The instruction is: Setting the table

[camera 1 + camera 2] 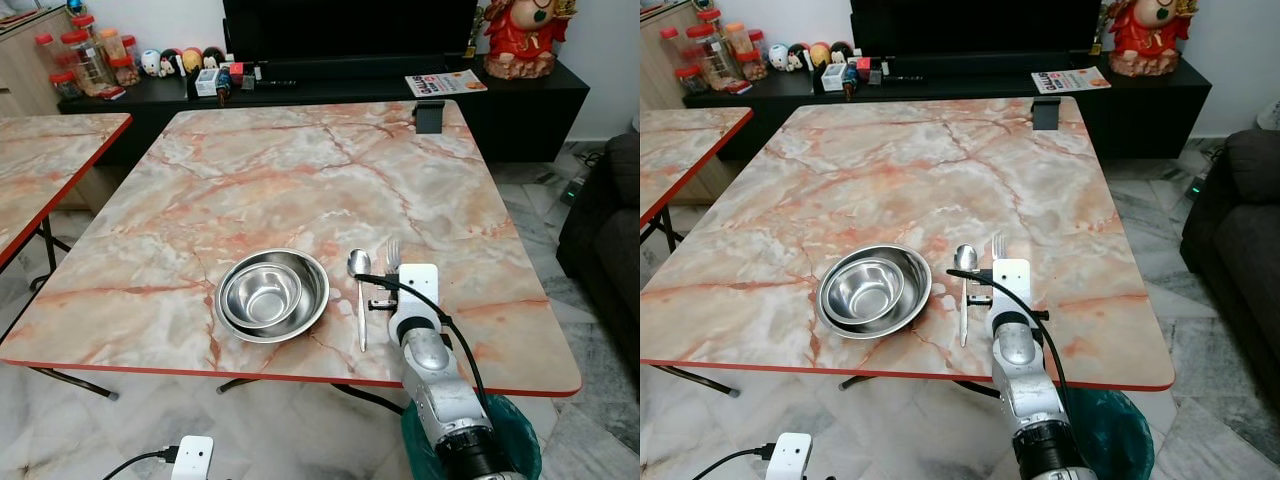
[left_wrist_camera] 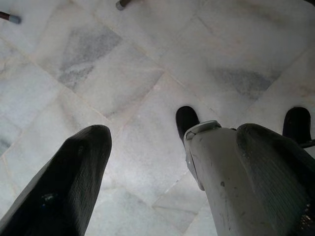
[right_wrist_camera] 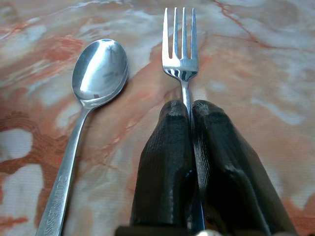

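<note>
Two nested steel bowls [image 1: 272,294] sit near the front edge of the marble table [image 1: 300,170]. Just to their right a spoon [image 3: 98,73] lies flat, handle toward me. A fork [image 3: 180,44] lies parallel on the spoon's right, tines pointing away. My right gripper [image 3: 191,110] is shut on the fork's handle, low over the tabletop; whether the tines touch the marble I cannot tell. From the head, my right arm [image 1: 430,360] reaches over the table's front edge. My left gripper [image 2: 175,130] hangs open above the floor tiles.
A small black stand [image 1: 429,116] sits at the table's far edge. A second marble table [image 1: 40,170] stands left, a dark sofa [image 1: 610,230] right, a black console [image 1: 300,90] behind. A green bin [image 1: 510,430] is by my right arm, and the white box [image 1: 191,458] above the floor is the top of my left gripper.
</note>
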